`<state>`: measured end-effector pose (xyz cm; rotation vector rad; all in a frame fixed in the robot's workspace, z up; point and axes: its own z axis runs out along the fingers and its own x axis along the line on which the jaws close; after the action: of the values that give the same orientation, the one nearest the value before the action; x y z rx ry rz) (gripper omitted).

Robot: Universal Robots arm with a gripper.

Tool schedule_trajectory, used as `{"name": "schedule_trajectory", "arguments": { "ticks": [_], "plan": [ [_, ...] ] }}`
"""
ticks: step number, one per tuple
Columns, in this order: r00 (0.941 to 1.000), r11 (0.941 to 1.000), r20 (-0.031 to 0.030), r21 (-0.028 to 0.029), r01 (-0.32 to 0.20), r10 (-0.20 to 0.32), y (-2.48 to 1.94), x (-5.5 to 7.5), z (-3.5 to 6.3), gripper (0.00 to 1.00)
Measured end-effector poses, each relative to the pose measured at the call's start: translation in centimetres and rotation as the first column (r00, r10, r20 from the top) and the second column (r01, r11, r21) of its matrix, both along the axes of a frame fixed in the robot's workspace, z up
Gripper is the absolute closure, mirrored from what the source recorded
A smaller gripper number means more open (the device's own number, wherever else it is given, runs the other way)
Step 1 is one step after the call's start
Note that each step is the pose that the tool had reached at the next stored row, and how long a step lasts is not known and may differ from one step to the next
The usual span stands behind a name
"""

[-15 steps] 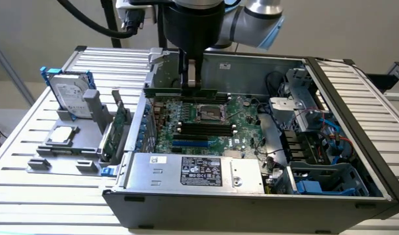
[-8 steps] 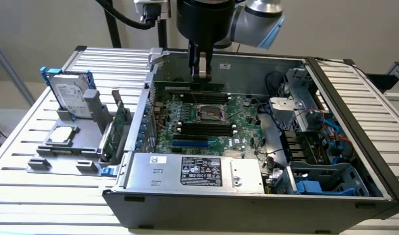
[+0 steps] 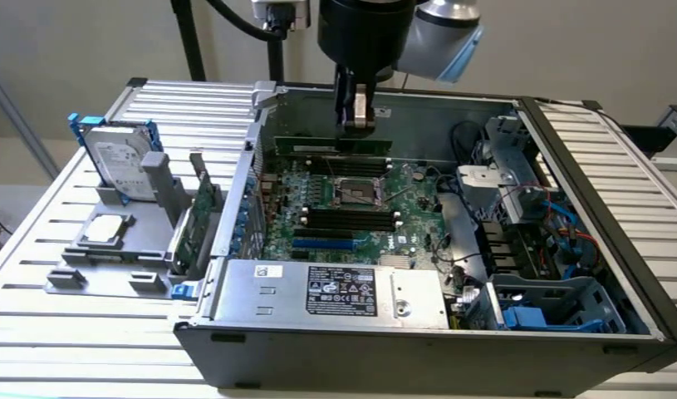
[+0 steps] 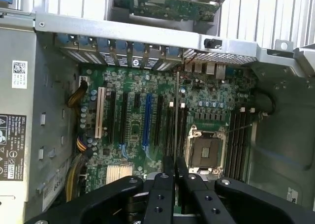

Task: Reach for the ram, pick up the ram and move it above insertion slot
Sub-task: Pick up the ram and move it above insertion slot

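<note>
The ram (image 3: 340, 146) is hanging in your claw (image 3: 360, 125), pinched edge-on between the two fingers, which are pressing together on its upper edge. In the exterior view it is showing as one long green stick, level, riding inside the open computer case (image 3: 604, 199) near the case's far wall and above the far part of the motherboard (image 3: 350, 208). In the wrist view you are seeing it as a thin vertical line (image 4: 176, 111) running up the picture from between the fingers (image 4: 165, 184).

So, judging from this, the reach and the pickup are looking finished: the stick is lifted clear and touching nothing but the claw. What is remaining is the placing above the slot. The black memory slots (image 3: 344, 218) are lying nearer the case's front than the stick, on both sides of the processor socket (image 3: 358, 191), so you are not yet hovering over them, as far as I can judge.

Counting: one arm, one claw, one ram in hand. On the slatted counter (image 3: 83, 332), toward its edge on the exterior view's left, one grey holder (image 3: 116, 249) is carrying one upright hard drive (image 3: 122, 158), one flat silver chip (image 3: 103, 229) and one broader green card (image 3: 205, 216) standing on edge. One power supply (image 3: 327, 291) is sitting along the case's front edge.
</note>
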<state>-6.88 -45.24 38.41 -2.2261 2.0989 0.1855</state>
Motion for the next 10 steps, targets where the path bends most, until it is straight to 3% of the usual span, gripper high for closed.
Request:
{"name": "schedule_trajectory", "arguments": {
  "ticks": [3,6,10],
  "plan": [
    [1.0000,0.9999,0.0001,-0.0160,0.006,-0.006,0.21,0.5,-0.10,0.87],
    [0.9999,0.9995,0.0002,-0.0285,0.014,-0.014,0.40,1.0,-0.18,0.87],
    [0.9997,0.9989,0.0003,-0.0377,0.026,-0.026,0.70,1.6,-0.27,0.87]
  ]
}}
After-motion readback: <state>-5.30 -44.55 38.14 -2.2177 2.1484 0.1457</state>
